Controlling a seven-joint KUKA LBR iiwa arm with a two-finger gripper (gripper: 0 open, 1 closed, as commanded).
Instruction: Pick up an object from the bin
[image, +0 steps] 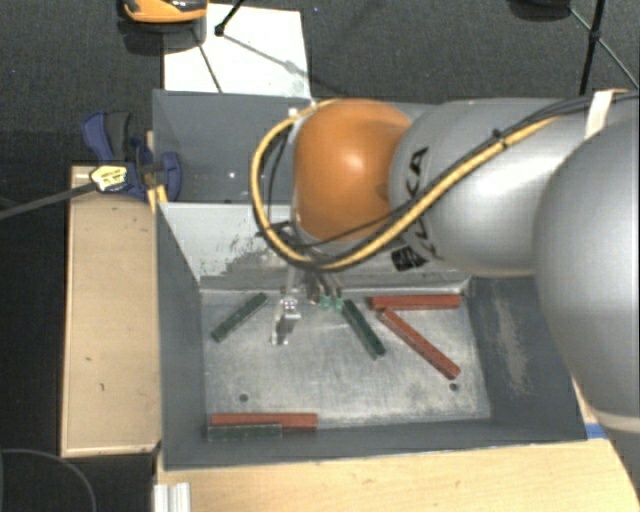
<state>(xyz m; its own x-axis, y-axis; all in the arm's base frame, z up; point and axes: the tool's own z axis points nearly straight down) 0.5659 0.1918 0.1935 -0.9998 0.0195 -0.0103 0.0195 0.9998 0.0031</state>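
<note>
Gripper (288, 322) (open or closed, cannot tell) hangs between two flat dark green bars (240, 315); two flat red bars (420, 345) farther right, one red-green pair (262, 425) nearer the camera.

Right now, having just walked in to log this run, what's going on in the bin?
The arm's gripper hangs low near the middle of the grey bin, between the left green stick and the right green stick. I cannot tell that it holds anything. A level red stick and a slanted red stick lie further right, and a red and green pair lies by the front wall.
</note>
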